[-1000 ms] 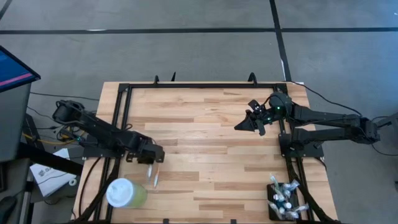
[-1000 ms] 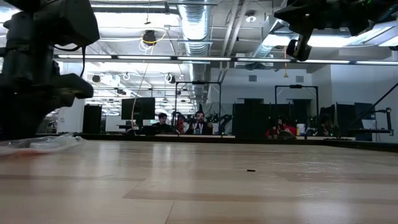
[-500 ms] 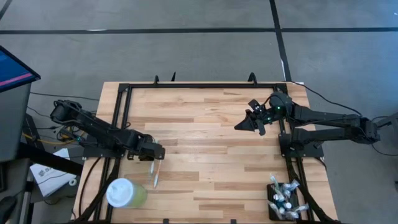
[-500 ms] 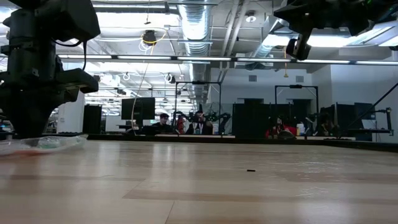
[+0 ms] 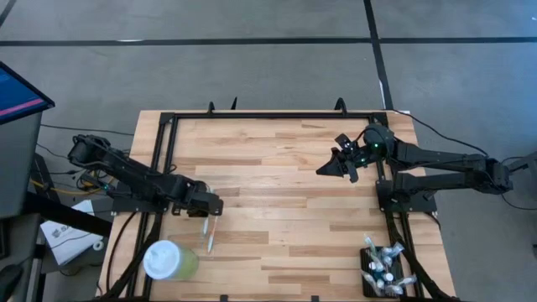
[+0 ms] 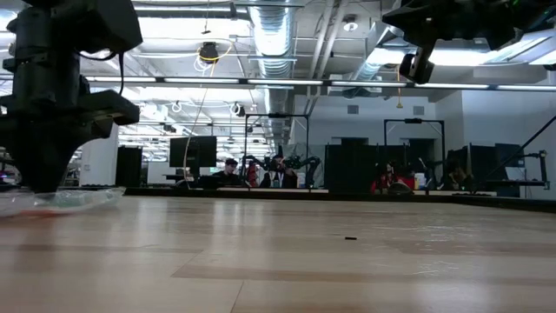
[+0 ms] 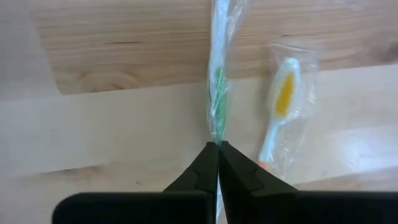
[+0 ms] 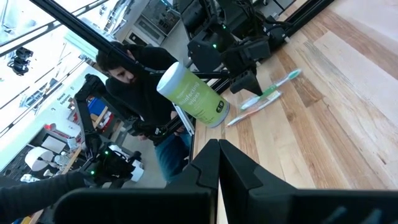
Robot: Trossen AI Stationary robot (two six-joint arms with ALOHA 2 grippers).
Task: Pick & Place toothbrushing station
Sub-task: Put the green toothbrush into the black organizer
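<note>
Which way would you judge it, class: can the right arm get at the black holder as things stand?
Probably yes: the right gripper hangs shut above bare table, and the black holder sits on that arm's side, nothing lying between them.

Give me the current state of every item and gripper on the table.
Left gripper: shut on green toothbrush.
Orange toothbrush: wrapped, lying flat beside the green one.
Green cup: upright, lid on.
Toothbrushing station: table corner, loaded.
Right gripper: shut, empty, raised.
</note>
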